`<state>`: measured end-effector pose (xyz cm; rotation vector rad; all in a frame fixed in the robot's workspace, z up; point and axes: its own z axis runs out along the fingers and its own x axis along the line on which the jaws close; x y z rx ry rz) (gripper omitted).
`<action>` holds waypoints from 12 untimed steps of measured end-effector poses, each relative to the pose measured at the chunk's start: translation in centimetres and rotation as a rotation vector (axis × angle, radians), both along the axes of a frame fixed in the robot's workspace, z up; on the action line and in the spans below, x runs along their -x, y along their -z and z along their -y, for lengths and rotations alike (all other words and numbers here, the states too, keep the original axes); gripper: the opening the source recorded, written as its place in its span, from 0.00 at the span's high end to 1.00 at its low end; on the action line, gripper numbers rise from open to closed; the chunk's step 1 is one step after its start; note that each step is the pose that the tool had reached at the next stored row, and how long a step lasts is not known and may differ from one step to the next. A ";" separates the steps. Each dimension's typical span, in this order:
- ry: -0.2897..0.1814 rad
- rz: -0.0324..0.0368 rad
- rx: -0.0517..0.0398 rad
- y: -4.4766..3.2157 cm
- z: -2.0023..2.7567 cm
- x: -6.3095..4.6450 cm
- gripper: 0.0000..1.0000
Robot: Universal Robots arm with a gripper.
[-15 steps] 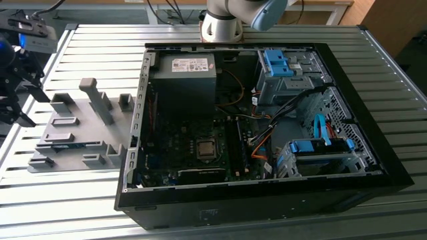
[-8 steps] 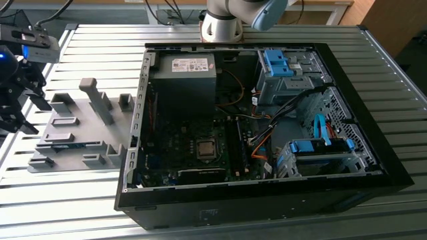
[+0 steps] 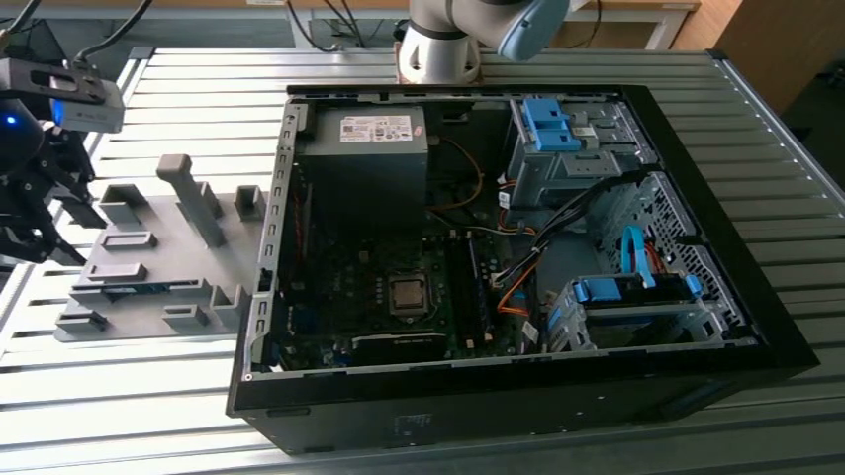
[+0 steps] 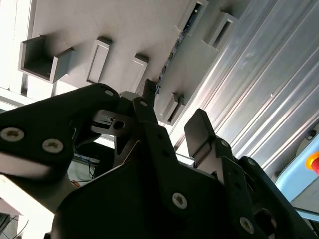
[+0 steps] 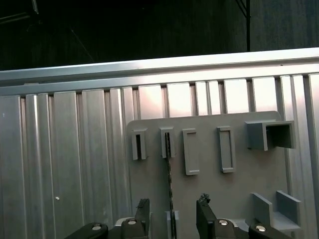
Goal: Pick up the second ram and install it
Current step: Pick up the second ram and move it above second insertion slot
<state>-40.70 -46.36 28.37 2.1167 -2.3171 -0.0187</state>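
The second ram [image 5: 169, 179] stands on its edge in a slot of the grey holder plate [image 5: 214, 194]; in both wrist views it reads as a thin dark line [image 4: 172, 55]. In the exterior view a short blue strip of the ram [image 3: 133, 288] shows between the grey blocks. My gripper [image 5: 173, 211] is open and hovers over the plate. Its two black fingers [image 5: 143, 209] stand either side of the ram's line without touching it. In the exterior view the gripper [image 3: 30, 233] hangs at the far left, above the holder plate [image 3: 145, 307].
An open black computer case [image 3: 502, 396] lies to the exterior view's right of the plate, with motherboard [image 3: 396, 297], power supply [image 3: 363, 148] and blue drive clips [image 3: 548, 124]. Several grey holder blocks [image 3: 198, 198] rise from the plate. Everything rests on a ribbed metal table [image 3: 119, 386].
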 end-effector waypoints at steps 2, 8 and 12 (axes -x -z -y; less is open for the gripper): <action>-0.002 -0.0001 0.0000 0.36 0.00 0.0 0.53; -0.013 0.0000 -0.0001 1.45 0.00 0.0 0.53; -0.017 -0.0001 0.0001 2.18 0.00 0.0 0.53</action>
